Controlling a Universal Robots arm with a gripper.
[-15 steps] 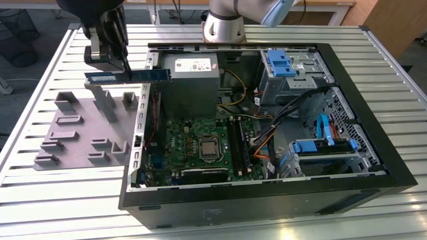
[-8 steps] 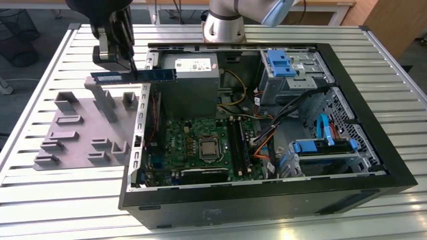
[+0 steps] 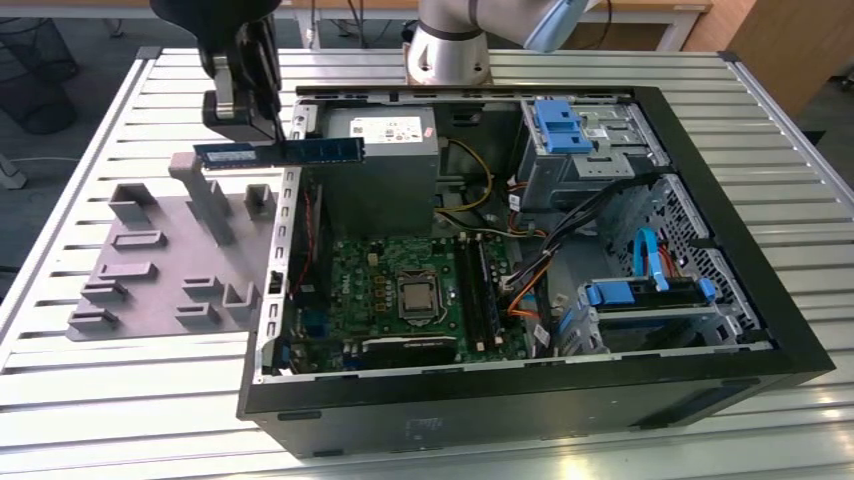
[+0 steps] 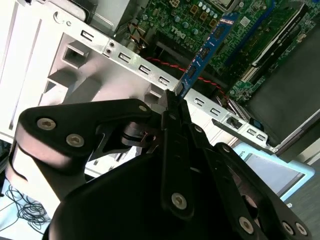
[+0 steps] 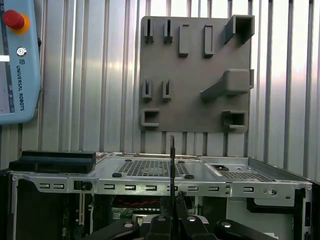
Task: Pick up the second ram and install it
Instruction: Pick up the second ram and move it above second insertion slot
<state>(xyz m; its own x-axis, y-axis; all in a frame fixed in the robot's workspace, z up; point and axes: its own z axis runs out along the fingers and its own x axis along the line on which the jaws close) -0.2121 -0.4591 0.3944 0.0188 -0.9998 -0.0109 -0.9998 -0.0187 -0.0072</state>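
The gripper (image 4: 173,102) is clenched on the second ram (image 4: 207,47) over the case (image 3: 467,410) edge: carrying step, alignment with a motherboard slot (image 3: 478,285) not yet made

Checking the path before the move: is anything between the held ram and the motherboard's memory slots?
The second ram, held in the gripper, hangs over the case's slotted metal wall, seemingly above its rim. Nothing visible covers the memory slots; cables lie just to the exterior view's right of them.
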